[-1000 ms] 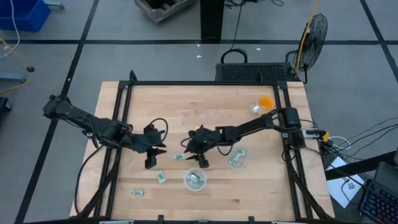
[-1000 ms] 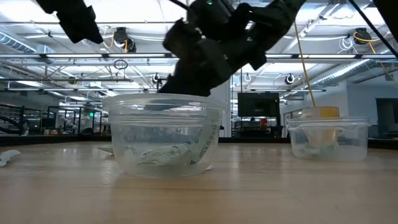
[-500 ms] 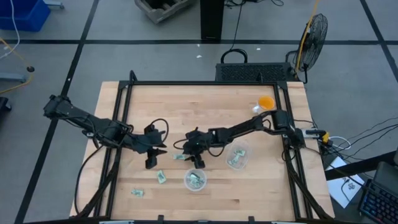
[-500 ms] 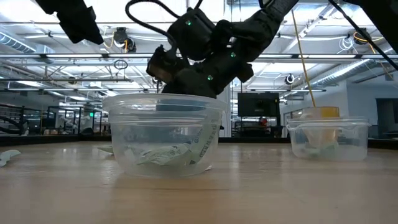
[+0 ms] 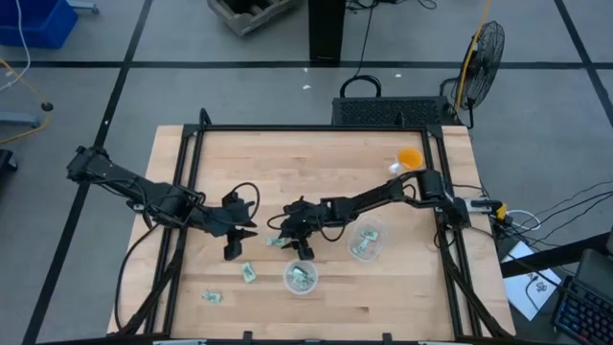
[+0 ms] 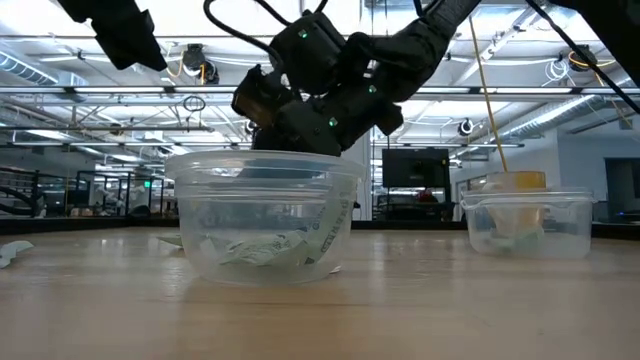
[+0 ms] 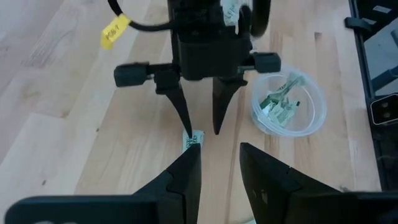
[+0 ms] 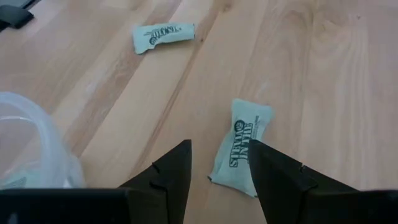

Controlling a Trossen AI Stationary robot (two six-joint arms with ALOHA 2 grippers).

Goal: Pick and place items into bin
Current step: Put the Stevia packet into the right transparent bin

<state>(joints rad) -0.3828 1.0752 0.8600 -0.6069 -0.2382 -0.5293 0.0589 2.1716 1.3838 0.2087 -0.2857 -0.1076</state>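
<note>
Small green-and-white wrapped packets lie on the wooden table. One packet [image 8: 239,149] [image 5: 275,241] lies flat just ahead of my right gripper [image 8: 219,146] [image 7: 202,127], which is open and points down with a finger on either side of it. Two more [image 5: 247,272] [image 5: 211,297] lie toward the near left. Two clear cups [image 5: 301,278] [image 5: 365,244] hold packets. My left gripper [image 7: 219,155] [image 5: 247,230] is open and hovers to the left of the right gripper.
An orange cup [image 5: 409,158] stands near the table's far right. The near clear cup [image 6: 262,215] stands just beside my right gripper, toward the near edge. A black frame [image 5: 192,153] borders the table. Bare wood lies at the far side and the near right.
My right gripper has moved a little toward the table's left, away from the near clear cup and over the loose packet, and it has come down slightly. The packets and cups have stayed where they were.
</note>
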